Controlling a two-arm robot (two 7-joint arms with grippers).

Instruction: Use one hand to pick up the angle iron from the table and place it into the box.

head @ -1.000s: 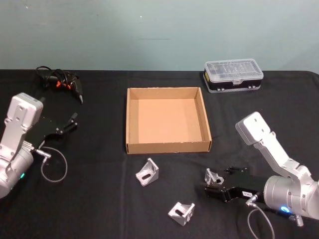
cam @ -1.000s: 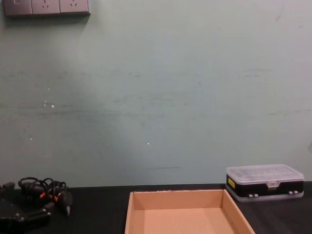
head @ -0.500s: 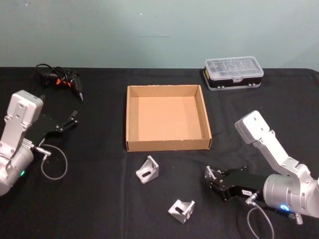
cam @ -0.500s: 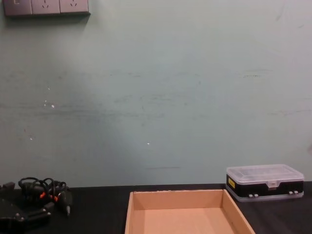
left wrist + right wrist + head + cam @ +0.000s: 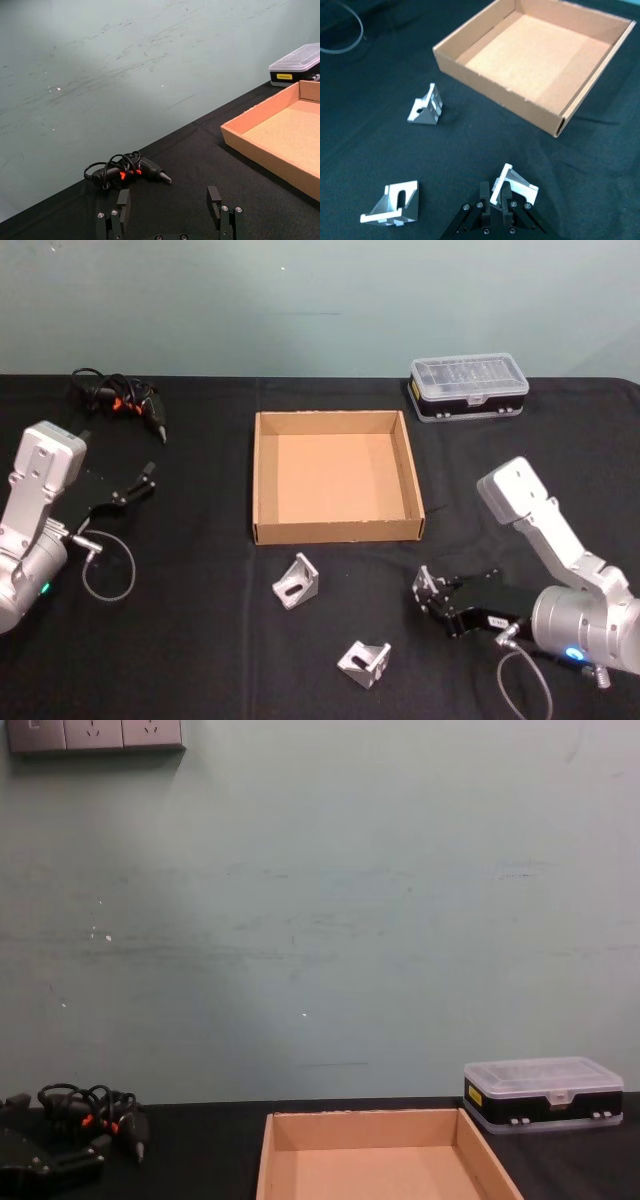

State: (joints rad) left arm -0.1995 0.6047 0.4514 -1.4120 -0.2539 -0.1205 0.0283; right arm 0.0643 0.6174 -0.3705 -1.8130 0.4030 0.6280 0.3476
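Observation:
The brown cardboard box [image 5: 335,480] lies open in the middle of the black table [image 5: 200,640]. My right gripper [image 5: 430,596] is just in front of the box's right corner, shut on a small silver angle iron [image 5: 427,581]. In the right wrist view its fingers [image 5: 484,197] pinch one flange of that angle iron [image 5: 517,185], with the box [image 5: 535,55] beyond. Two more angle irons rest on the table, one [image 5: 296,582] near the box front and another [image 5: 364,664] closer to me. At the far left my left gripper [image 5: 140,485] stays open and holds nothing.
A clear-lidded plastic case [image 5: 468,389] stands at the back right. A bundle of black cables with orange marks [image 5: 120,403] lies at the back left, ahead of the left gripper [image 5: 168,200]. A loose wire loop [image 5: 108,575] hangs by the left arm.
My right gripper went from open around the angle iron to shut on it, and the arm has shifted a little. The left arm has stayed put.

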